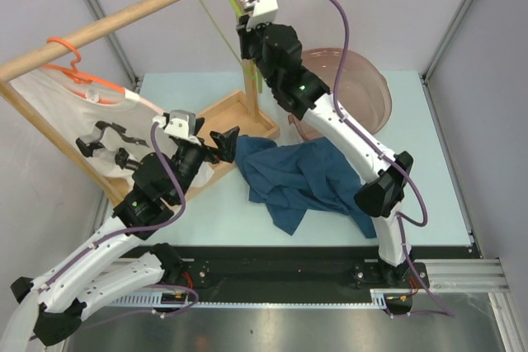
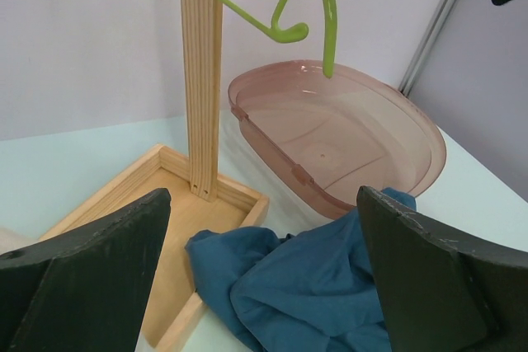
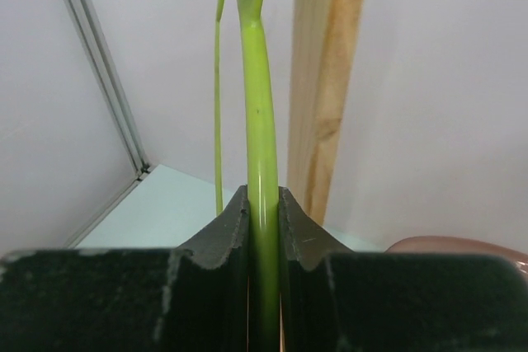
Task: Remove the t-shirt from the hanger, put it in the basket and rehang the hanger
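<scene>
A blue t-shirt (image 1: 297, 179) lies crumpled on the table, free of any hanger; it also shows in the left wrist view (image 2: 330, 286). My right gripper (image 1: 246, 39) is shut on a bare green hanger (image 3: 260, 121), held high next to the rack's upright post (image 3: 330, 80). The hanger's hook (image 2: 328, 22) is up by the rack's rail. My left gripper (image 1: 231, 144) is open and empty, well above the rack's base, just left of the blue shirt's edge, jaws wide apart (image 2: 264, 199).
A wooden rack with a slanted rail (image 1: 124, 14) and a tray-like base (image 1: 239, 117) stands at the back left. An orange hanger (image 1: 74, 68) on the rail carries a white shirt (image 1: 58, 113). A pink plastic basin (image 1: 363, 92) sits at the back right.
</scene>
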You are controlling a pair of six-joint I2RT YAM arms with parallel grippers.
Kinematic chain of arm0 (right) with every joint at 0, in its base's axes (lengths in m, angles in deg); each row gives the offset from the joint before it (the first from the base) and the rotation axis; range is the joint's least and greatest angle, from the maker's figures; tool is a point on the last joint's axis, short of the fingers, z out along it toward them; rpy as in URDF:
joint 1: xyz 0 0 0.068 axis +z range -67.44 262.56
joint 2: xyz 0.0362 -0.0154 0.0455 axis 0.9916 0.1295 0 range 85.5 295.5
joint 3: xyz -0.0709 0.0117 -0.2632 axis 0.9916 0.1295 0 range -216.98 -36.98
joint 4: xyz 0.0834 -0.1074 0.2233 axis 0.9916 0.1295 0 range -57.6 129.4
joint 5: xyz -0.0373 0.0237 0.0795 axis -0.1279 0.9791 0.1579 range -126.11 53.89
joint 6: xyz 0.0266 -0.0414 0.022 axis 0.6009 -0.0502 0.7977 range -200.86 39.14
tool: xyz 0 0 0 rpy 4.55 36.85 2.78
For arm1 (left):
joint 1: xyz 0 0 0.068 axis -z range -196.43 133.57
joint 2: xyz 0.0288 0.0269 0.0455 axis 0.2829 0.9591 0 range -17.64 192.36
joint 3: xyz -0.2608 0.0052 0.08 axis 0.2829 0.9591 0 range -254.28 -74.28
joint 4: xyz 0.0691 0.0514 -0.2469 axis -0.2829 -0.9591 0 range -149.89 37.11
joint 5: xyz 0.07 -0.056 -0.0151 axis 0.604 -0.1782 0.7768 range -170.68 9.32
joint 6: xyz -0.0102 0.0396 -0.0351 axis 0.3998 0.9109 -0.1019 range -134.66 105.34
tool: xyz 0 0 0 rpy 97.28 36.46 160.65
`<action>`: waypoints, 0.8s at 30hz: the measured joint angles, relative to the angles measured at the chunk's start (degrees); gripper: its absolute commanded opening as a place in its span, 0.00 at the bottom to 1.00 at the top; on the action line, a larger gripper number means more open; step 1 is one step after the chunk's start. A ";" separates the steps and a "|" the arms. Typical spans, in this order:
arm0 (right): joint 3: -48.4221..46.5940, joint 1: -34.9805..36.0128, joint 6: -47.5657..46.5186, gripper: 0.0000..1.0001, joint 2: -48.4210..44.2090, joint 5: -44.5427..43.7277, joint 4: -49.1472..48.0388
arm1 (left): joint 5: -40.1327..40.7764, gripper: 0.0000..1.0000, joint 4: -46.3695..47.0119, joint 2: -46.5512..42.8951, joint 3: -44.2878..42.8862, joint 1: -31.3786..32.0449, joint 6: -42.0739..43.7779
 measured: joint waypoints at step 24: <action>-0.31 -3.28 3.91 0.99 -0.15 8.31 5.73 | -1.29 1.00 -0.02 1.79 0.02 0.00 -0.76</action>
